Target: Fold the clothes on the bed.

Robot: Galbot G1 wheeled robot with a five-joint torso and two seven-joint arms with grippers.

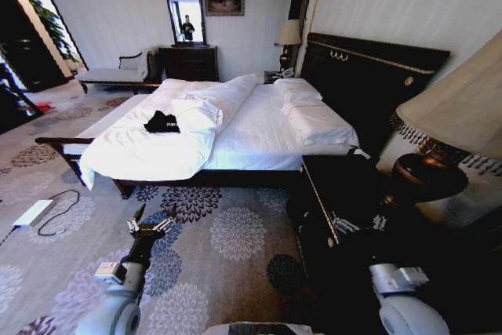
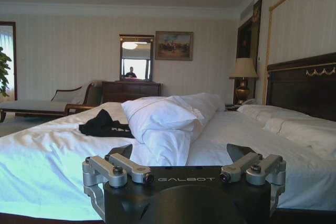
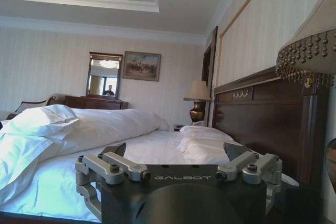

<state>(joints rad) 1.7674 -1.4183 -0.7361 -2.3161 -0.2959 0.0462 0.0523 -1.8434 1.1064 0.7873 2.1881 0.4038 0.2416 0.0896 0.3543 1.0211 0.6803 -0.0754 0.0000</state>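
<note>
The clothes (image 1: pixel 161 121) lie as a crumpled black heap on the white duvet, on the bed's (image 1: pixel 259 135) far-left part near its foot. In the left wrist view the clothes (image 2: pixel 105 125) rest beside a thick fold of duvet on the bed (image 2: pixel 47 153). My left gripper (image 1: pixel 153 219) hangs open over the carpet, short of the bed's near side and well apart from the clothes. The left gripper (image 2: pixel 181 153) holds nothing. Over the dark nightstand, my right gripper (image 1: pixel 359 223) is open and empty. In its wrist view the right gripper (image 3: pixel 177 151) faces the bed (image 3: pixel 136 150).
A dark nightstand (image 1: pixel 333 194) with a big lamp (image 1: pixel 451 115) stands close on the right. White pillows (image 1: pixel 314 119) lie by the tall headboard (image 1: pixel 369 76). A white adapter with a black cable (image 1: pixel 35 213) lies on the patterned carpet at left. A chaise bench (image 1: pixel 110 74) and dresser (image 1: pixel 188 62) stand behind.
</note>
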